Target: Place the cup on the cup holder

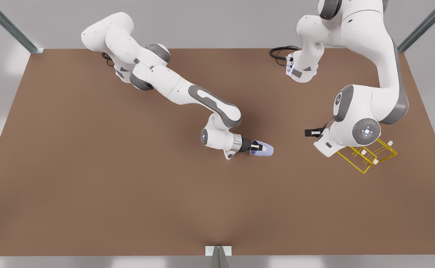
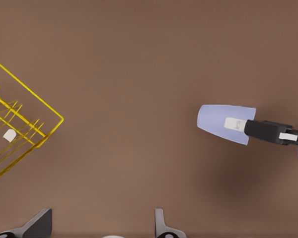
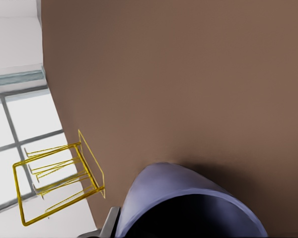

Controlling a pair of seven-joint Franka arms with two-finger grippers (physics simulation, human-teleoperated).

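Held sideways in the right gripper (image 1: 256,148), the cup (image 1: 265,150), near the middle of the table (image 1: 90,178). Pinched shut on the cup's wall at the rim end, with one finger (image 2: 234,124) laid flat along the outside and the narrow base pointing away from the wrist. Looked straight into the cup's dark mouth from the right wrist view. Could not tell whether the cup touched the table. Waited beside the rack (image 1: 368,158) at the front view's right, the left gripper (image 2: 102,229), spread wide and gripping nothing. Stood well apart from the cup, that rack, with the cup between the two arms.
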